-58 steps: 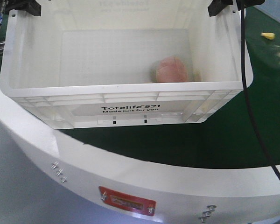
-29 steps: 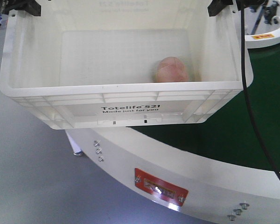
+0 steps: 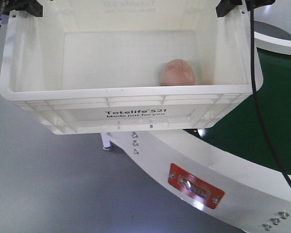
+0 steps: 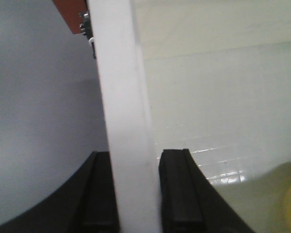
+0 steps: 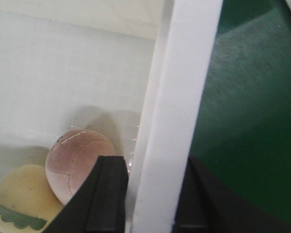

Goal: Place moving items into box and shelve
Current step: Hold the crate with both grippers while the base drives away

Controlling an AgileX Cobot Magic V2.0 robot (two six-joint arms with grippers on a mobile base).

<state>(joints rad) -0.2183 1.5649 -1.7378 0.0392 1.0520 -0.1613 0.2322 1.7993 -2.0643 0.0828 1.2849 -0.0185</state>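
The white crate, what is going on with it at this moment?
The robot holds the white crate up with both arms: the left gripper and the right gripper each have their jaws shut on a side wall. The crate hangs over the grey floor and the edge of the green-topped table. Inside lie a pinkish lump and a pale yellow lump, side by side.

A round table (image 3: 281,107) with a dark green top and a wide white rim curves across the lower right. A red plate (image 3: 196,192) is fixed to the side of the rim, and small screws (image 3: 134,141) sit near it. One table foot (image 3: 106,147) stands on the smooth grey floor (image 3: 48,184). The table's white inner rim shows at the top right.
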